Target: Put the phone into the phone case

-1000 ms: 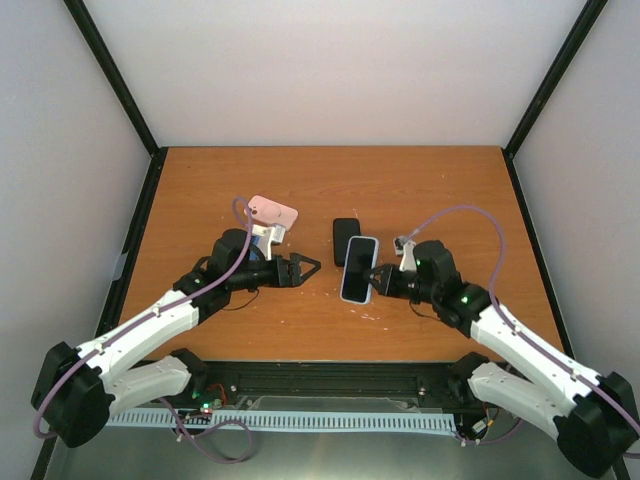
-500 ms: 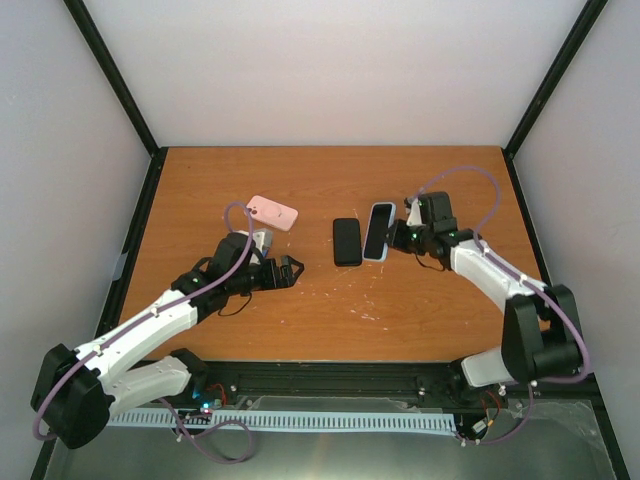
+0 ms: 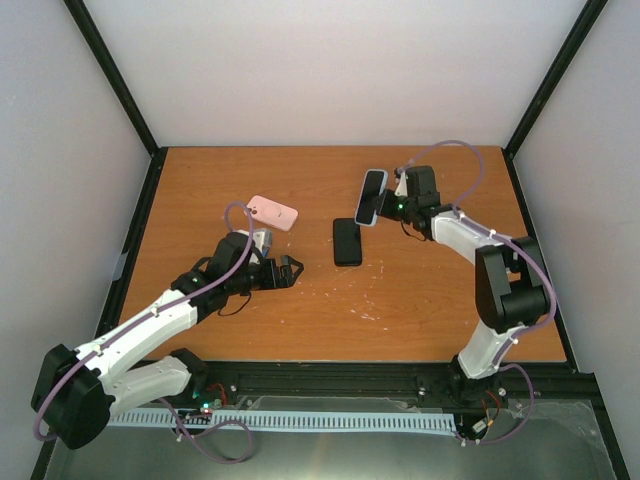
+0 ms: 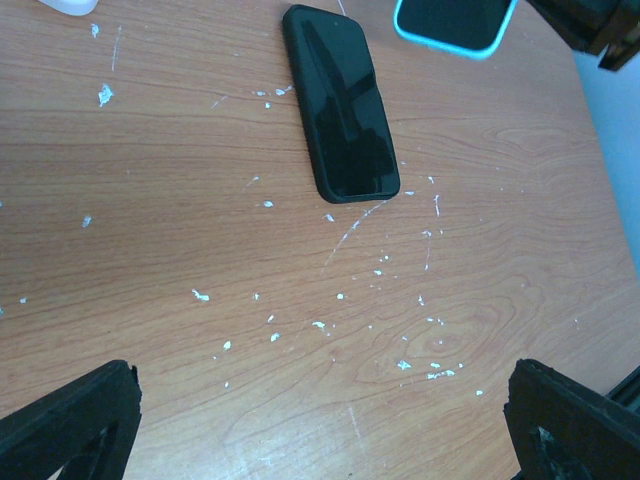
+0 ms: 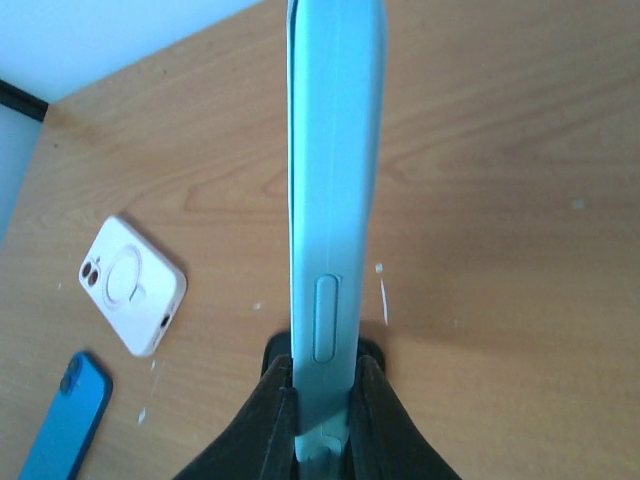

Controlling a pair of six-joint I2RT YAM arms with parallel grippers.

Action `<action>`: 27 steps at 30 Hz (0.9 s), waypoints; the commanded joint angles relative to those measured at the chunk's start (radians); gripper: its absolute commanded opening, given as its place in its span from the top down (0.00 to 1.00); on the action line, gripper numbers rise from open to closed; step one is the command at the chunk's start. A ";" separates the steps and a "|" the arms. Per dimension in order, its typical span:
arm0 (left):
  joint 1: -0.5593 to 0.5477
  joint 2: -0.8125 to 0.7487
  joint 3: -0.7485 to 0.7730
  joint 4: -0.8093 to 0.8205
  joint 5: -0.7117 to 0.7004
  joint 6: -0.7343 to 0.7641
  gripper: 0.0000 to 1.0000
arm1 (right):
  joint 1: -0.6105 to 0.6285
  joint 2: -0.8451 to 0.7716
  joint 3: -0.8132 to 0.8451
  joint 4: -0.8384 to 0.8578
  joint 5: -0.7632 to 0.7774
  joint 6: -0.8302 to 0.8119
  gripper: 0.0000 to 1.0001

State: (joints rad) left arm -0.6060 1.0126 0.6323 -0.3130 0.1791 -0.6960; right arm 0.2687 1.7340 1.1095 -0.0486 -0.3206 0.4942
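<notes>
A black phone (image 3: 347, 241) lies flat, screen up, at the table's middle; it also shows in the left wrist view (image 4: 340, 100). My right gripper (image 3: 390, 207) is shut on a light-blue phone case (image 3: 371, 197) and holds it on edge above the table, just behind the phone. The right wrist view shows the case's side (image 5: 335, 190) clamped between my fingers (image 5: 272, 420). The case's end also shows in the left wrist view (image 4: 455, 22). My left gripper (image 3: 290, 270) is open and empty, low over the table, left of the phone.
A pink case (image 3: 272, 212) lies at the back left of the phone; it also shows in the right wrist view (image 5: 132, 298). A flat blue-looking slab (image 5: 65, 425) lies at that view's lower left. The table (image 3: 420, 300) carries white scuff marks.
My right gripper has carried the light-blue case from the front middle, past the black phone, to behind it. My left gripper has drawn back a little to the left.
</notes>
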 commanded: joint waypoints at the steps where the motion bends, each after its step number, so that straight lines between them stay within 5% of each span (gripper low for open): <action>1: 0.009 0.000 -0.008 0.020 0.003 0.021 0.01 | -0.003 0.049 0.087 0.105 0.027 -0.009 0.97; 12: 0.015 0.007 -0.023 0.035 0.013 0.017 0.01 | 0.009 0.192 0.103 0.001 0.096 -0.043 0.97; 27: 0.027 -0.015 -0.002 -0.026 -0.019 -0.006 0.01 | 0.005 0.036 0.133 -0.182 -0.011 -0.066 0.97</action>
State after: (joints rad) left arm -0.5926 1.0195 0.6037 -0.3096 0.1852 -0.6968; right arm 0.2752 1.8542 1.2266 -0.1600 -0.2790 0.4667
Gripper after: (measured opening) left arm 0.995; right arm 0.102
